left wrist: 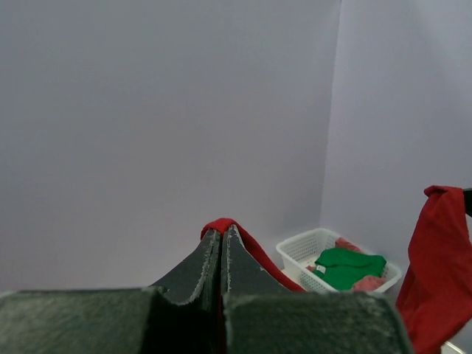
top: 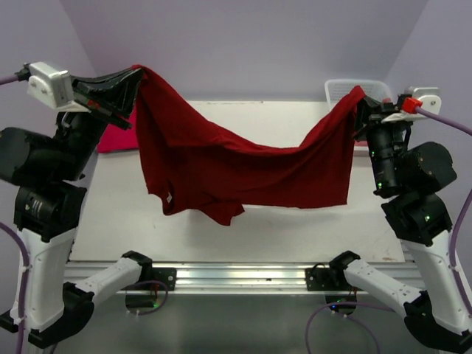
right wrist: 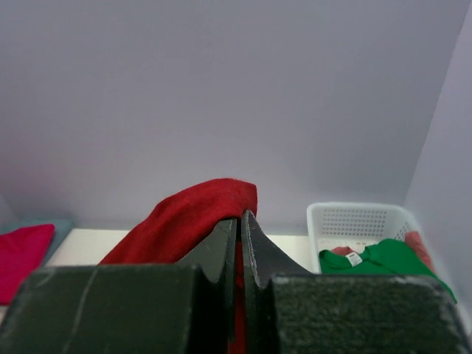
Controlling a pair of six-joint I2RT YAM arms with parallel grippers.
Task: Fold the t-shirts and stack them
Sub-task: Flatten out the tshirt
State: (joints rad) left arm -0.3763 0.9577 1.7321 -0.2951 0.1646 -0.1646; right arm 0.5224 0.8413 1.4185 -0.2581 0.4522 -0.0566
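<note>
A dark red t-shirt [top: 221,162] hangs stretched in the air between both arms, sagging in the middle above the table. My left gripper [top: 131,82] is shut on its upper left corner; in the left wrist view the red cloth [left wrist: 221,225] pokes out past the closed tips. My right gripper [top: 363,103] is shut on the shirt's upper right corner, where the cloth [right wrist: 192,214] drapes over the left finger. A magenta-pink t-shirt [top: 114,138] lies at the table's back left, partly hidden. A green t-shirt [left wrist: 346,265] and a salmon-pink one [left wrist: 369,282] lie in the basket.
The white lattice basket [top: 343,88] stands at the table's back right corner, behind the right gripper. A white tabletop [top: 243,221] lies under the hanging shirt. Lilac walls close in the back and both sides.
</note>
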